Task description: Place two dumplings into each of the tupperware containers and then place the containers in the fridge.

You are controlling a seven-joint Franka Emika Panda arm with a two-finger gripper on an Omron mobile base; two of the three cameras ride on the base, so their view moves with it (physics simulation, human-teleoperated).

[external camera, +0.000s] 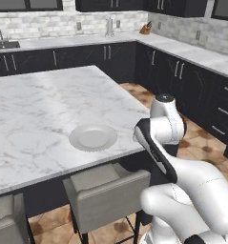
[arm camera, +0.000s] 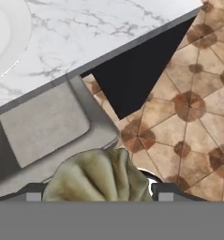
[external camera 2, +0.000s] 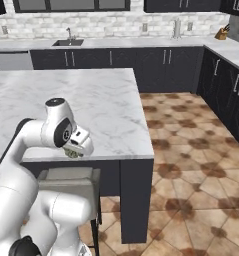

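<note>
Marble first: in the left base view we see the island counter with a round plate near its front edge, a stool tucked below, and our arm folded off the island's corner; we cannot make out the fingers here.

From the right base view, the gripper hangs at the counter's front edge, above the stool seat, and an olive-tan dumpling sits at its tips.

Through the hand view, the dumpling fills the gap between the two dark fingertips, so we judge the fingers closed on it, spread wide by its bulk. Below lie the stool seat, the plate rim on the marble, and the tiled floor.

We judge this a carry step, with no container visible in these frames. To do it well, we should keep the squeeze steady, move level and unhurried, and release only once low over a tupperware container.
</note>
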